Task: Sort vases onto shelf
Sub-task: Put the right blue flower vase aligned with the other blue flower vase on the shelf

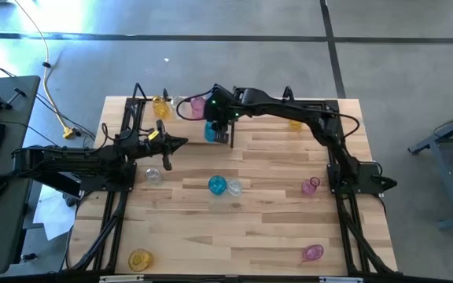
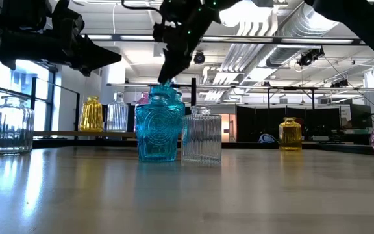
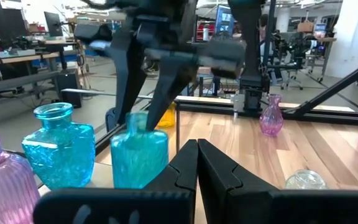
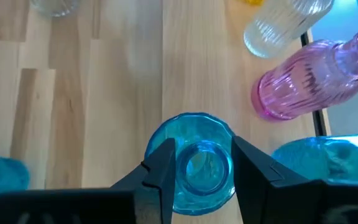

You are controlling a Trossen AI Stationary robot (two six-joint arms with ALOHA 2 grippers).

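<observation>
Fingers (image 4: 166,163) of right gripper (image 4: 201,165) clamped on neck of teal vase (image 4: 194,163), upright above table (image 1: 274,220) near rear shelf (image 1: 132,102). Transfer step underway; next: lower to shelf, set beside pink vase (image 4: 303,84). Left gripper (image 1: 181,143) shut, idle.

Scene bright, even overhead light. High view: blue-white glare on floor (image 1: 61,20) at upper left; soft shadows under arms on table (image 1: 250,228). Low view: backlit by ceiling lights (image 2: 258,13), arms in silhouette, table foreground blurred. Left wrist view: left hand (image 3: 197,163) fingers out of focus, background soft.
</observation>
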